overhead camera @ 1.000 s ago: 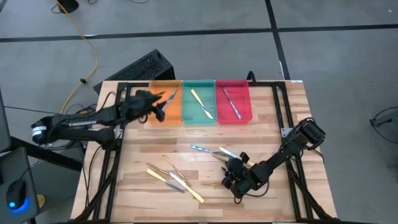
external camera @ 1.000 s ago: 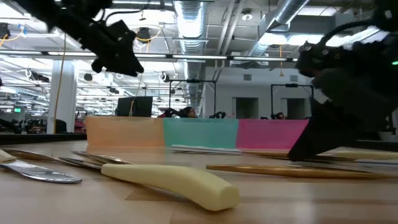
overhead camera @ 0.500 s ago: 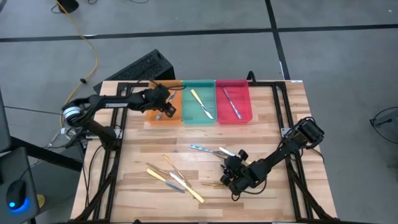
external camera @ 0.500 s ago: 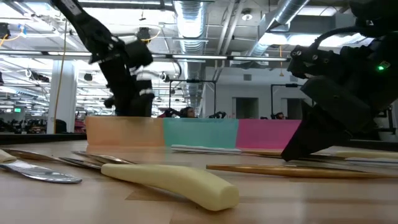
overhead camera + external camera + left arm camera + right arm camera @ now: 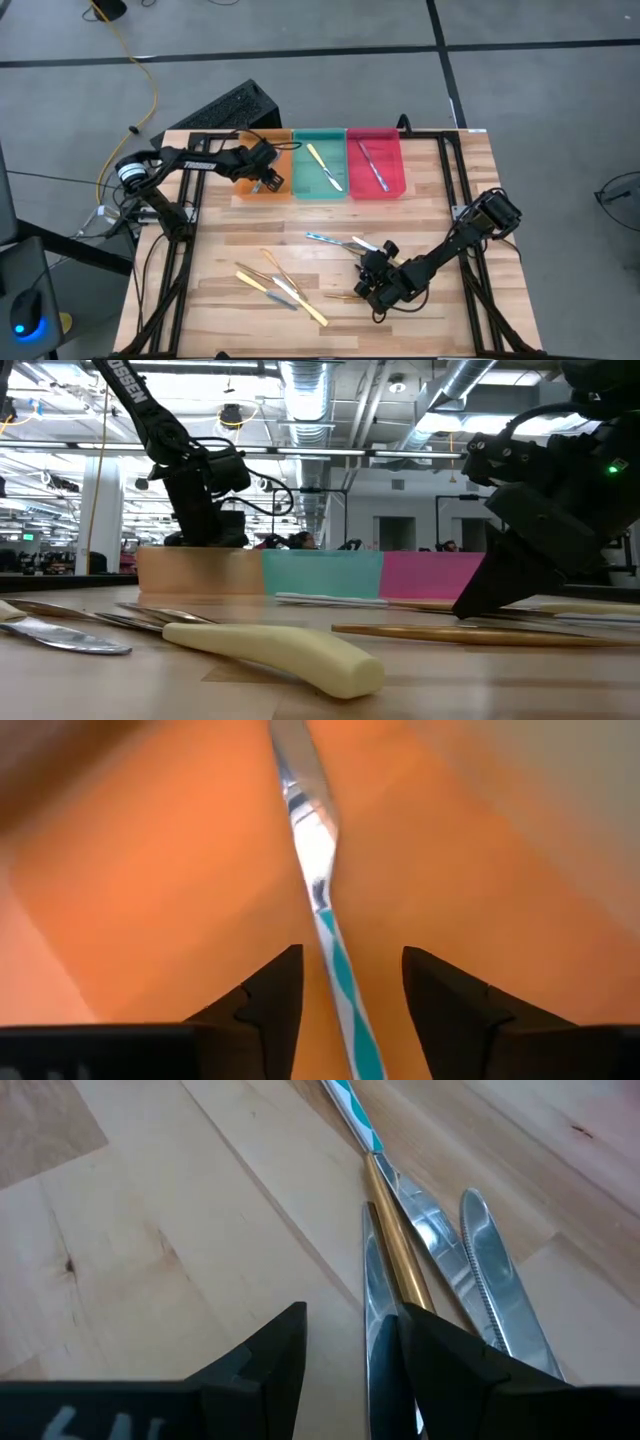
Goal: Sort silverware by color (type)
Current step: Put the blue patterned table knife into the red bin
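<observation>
Pale butcher-block table [image 5: 250,235] fills our high view. On it the silverware lies in two loose clusters near the front edge — thin bronze-gold pieces [image 5: 280,272], pale yellow handles [image 5: 275,650], shiny silver blades with blue-striped handles [image 5: 325,239].

One silver, teal-striped utensil [image 5: 320,900] sits in the orange plastic tray [image 5: 262,190], between the left gripper's [image 5: 345,995] parted fingers, seemingly unclamped. It could snag and lift out.

Our right gripper [image 5: 340,1355] hovers open over crowded blades [image 5: 495,1290] and a gold stem [image 5: 398,1270] — it may pinch two types together.
</observation>
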You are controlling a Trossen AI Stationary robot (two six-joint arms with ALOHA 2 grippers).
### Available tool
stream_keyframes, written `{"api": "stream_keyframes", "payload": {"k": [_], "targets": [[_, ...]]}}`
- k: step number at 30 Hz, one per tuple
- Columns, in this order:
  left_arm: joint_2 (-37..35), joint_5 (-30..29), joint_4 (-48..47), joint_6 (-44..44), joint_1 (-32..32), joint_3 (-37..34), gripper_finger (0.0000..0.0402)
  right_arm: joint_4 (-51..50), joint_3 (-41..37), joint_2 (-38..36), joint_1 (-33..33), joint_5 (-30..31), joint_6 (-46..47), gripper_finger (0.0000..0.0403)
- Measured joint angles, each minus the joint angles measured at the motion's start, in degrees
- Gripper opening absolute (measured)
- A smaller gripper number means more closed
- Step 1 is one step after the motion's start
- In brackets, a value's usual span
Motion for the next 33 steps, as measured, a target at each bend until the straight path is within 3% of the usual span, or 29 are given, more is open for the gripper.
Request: {"api": "stream_keyframes", "payload": {"k": [7, 15, 27, 33], "targets": [[-0.4, 2.2, 1.3, -0.4, -0.2, 0.0, 0.0111, 0.0, 0.0, 0.0, 0.0, 0.0, 0.0, 0.0186], [-0.2, -0.5, 1.6, 0.6, -0.3, 0.0, 0.0065, 0.0, 0.0, 0.0, 0.0, 0.0, -0.7, 0.0186], [0.1, -1.0, 1.5, 2.1, -0.7, -0.1, 0.0062, 0.0, 0.0, 0.0, 0.0, 0.0, -0.9, 0.0186], [0.1, 1.5, 1.4, 2.8, -0.7, -0.1, 0.0058, 0.0, 0.0, 0.0, 0.0, 0.0, -1.0, 0.0186]]}}
